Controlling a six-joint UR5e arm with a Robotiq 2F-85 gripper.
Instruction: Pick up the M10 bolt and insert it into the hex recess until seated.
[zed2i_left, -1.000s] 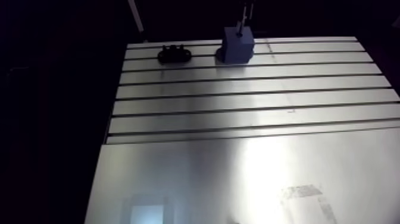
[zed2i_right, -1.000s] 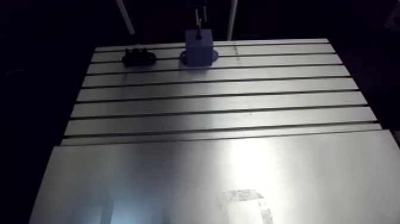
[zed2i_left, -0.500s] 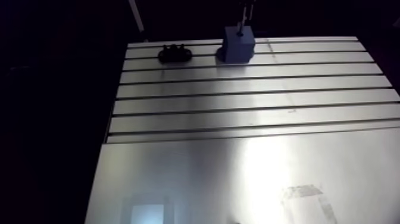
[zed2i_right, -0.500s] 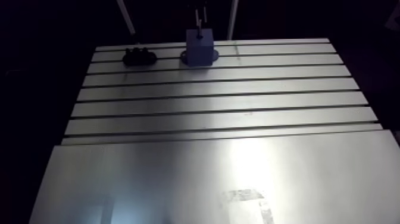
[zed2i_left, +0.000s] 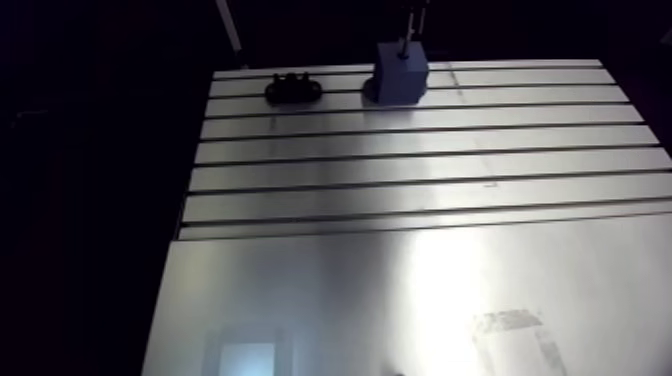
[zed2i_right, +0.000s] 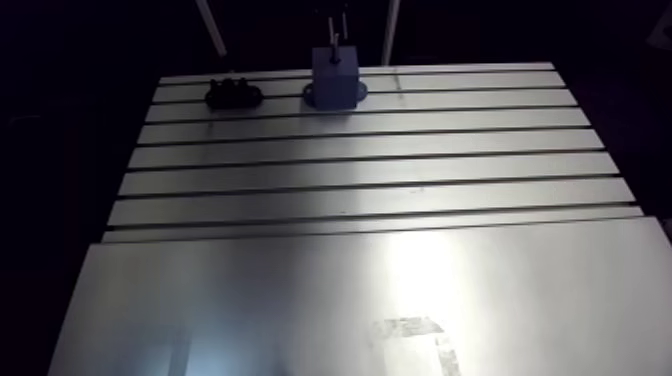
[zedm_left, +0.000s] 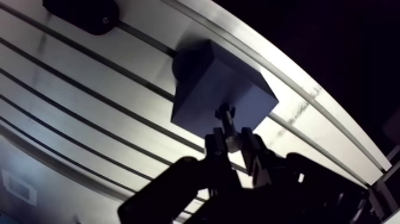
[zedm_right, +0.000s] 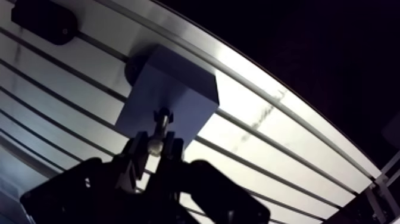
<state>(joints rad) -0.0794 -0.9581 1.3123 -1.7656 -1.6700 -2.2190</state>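
1. Across the slotted table (zed2i_left: 420, 290) we are seeing almost no change. The whole arm view is sitting a touch differently from the earlier frames, and we are reading that as the camera creeping with the arm, not as anything moving on the table.
2. The gripper (zedm_left: 233, 142) is hanging over the table's 12 o'clock edge. Its fingers (zedm_left: 215, 146) are standing only narrowly apart, clamped on the shank of the bolt. In the arm view it is showing too small for us to compare the grip with earlier.
3. The blue block (zedm_left: 220, 89) is standing at the table's 12 o'clock edge, directly ahead of the gripper. It is keeping its place against the slots, just as earlier.
4. The black holder (zed2i_left: 293, 90) is lying at the block's 9 o'clock, near it but apart, also unmoved.
5. The M10 bolt (zedm_left: 225, 116) is pointing its free end at the block's top face. The hex recess is hidden from us, so we cannot tell whether the bolt is entering it yet. We are judging this to be a slow final approach, with seating not yet confirmed.
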